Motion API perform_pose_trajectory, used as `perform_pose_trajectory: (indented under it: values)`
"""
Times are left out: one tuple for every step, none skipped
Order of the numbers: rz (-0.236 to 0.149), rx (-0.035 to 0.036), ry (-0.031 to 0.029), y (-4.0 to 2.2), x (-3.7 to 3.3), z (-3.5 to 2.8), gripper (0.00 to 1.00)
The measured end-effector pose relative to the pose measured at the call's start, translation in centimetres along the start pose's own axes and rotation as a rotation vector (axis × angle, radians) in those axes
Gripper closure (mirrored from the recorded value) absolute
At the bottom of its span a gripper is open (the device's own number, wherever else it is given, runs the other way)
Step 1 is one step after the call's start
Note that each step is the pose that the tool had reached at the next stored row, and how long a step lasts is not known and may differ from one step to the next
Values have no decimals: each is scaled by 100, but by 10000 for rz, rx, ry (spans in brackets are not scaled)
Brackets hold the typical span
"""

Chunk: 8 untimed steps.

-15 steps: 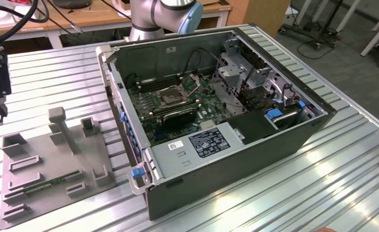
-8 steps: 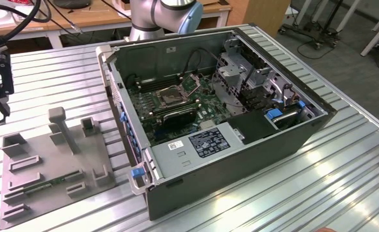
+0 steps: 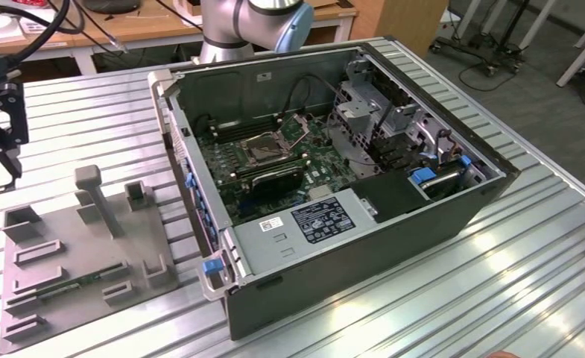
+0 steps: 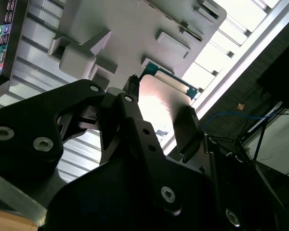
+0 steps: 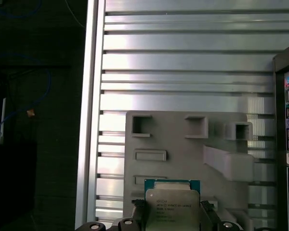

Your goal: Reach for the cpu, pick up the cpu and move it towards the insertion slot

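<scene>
**Cpu [image 5: 172,206] pinched in the gripper [image 5: 172,214] over the tray [image 5: 183,149]**

Silver top and green rim show in both wrist views. The cpu [image 4: 159,103] is clamped on 2 opposite edges by the gripper's [image 4: 159,98] black fingers [image 4: 187,127]. The grey tray [image 4: 130,29] lies behind it.

In the exterior view the gripper [image 3: 9,160] hangs at 9 o'clock, by that view's left edge. The tray [image 3: 74,253] lies at 5 o'clock from it on the slatted table [image 3: 491,298]. The slot [image 3: 265,147], a silver frame round a dark centre, sits inside the open case [image 3: 392,246], at 3 o'clock from the gripper and well apart from it.
</scene>
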<state>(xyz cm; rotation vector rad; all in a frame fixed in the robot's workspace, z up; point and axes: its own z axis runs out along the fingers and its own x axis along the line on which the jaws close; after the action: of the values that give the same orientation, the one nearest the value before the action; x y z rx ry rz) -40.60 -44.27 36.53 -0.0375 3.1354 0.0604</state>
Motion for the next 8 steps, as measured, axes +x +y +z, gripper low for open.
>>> perform_pose_trajectory:
  values:
    - [0,0,0,0,-6,0,47]
    - [0,0,0,0,-12,0,47]
    - [0,-1,-1,0,-18,1,47]
    - [1,0,-1,0,-23,1,47]
    - [1,0,-1,0,-28,1,47]
    - [0,0,-1,-1,-33,1,47]
    - [0,0,0,-1,-38,1,47]
    - [0,-1,0,-1,-43,1,47]
